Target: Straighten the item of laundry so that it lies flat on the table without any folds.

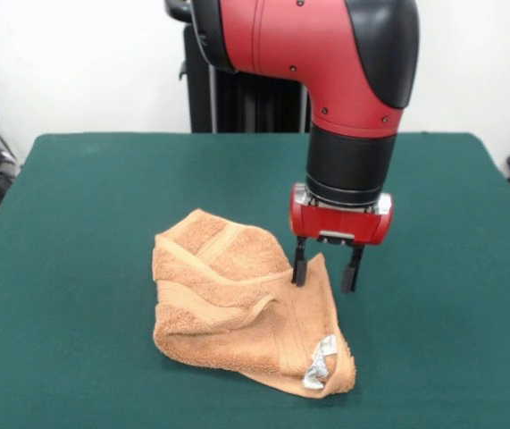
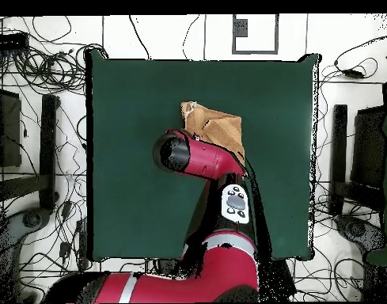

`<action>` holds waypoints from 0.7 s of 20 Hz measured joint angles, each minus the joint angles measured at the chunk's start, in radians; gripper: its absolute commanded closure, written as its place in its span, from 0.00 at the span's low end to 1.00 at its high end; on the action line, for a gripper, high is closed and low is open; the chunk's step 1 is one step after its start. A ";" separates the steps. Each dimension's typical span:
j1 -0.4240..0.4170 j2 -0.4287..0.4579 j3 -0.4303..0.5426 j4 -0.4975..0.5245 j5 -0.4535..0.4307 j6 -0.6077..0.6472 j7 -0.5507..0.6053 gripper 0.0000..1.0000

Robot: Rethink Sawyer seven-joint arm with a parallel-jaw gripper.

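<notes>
A: Front view, left side first. What lies there?

B: Bare green worktop [image 1: 76, 232] at the left. Moving right, the towel [image 1: 237, 304] sits a little left of centre and toward the near edge. Orange-tan terry, not flat: crumpled, with several layers folded over one another and a thick rolled fold along its near left side.

A: Border bands?

B: Visible as woven stripes running across the upper flap and again along the lower fold. The white-silver label [image 1: 319, 365] sticks out at the near right corner of the towel.

A: Next to the right, the gripper?

B: The gripper [image 1: 326, 268] hangs straight down from the red and black arm [image 1: 326, 63], over the towel's right edge. Its two dark fingers stand apart fully open. The finger on the picture's left is down at the cloth, at the raised point of the towel's upper right edge; contact itself cannot be confirmed. The finger on the picture's right is just off the towel, over bare green. Nothing is clamped between them.

A: Right of that?

B: Only empty-looking green felt out to the worktop's right edge.

A: Overhead view?

B: The towel [image 2: 216, 127] lies near the middle of the worktop [image 2: 125, 158], toward the far side from the base. The arm [image 2: 198, 158] covers its lower part and hides the gripper.
</notes>
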 measured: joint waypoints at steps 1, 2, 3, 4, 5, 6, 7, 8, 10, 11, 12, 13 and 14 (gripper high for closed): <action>0.000 0.000 0.000 0.000 0.000 0.000 0.000 0.00; 0.000 0.000 0.000 0.000 0.000 0.000 0.000 0.00; 0.000 0.000 0.000 0.000 0.000 0.000 0.000 0.00; 0.000 0.000 0.000 0.000 0.000 0.000 0.000 0.00; 0.000 0.000 0.000 0.000 0.000 0.002 0.000 0.00; 0.000 0.000 0.000 0.000 0.000 0.002 0.000 0.00; 0.000 0.000 0.000 0.000 0.000 0.002 0.000 0.00; 0.000 0.000 0.000 0.000 0.000 0.002 0.000 1.00; 0.000 0.000 0.000 0.000 0.000 0.002 0.000 1.00; 0.000 0.000 0.000 0.000 0.000 0.002 0.000 1.00; 0.000 0.000 0.000 0.000 0.000 0.002 0.000 1.00; 0.000 0.000 0.000 0.000 0.000 0.002 0.000 1.00; 0.000 0.000 0.000 0.000 0.000 0.002 0.000 1.00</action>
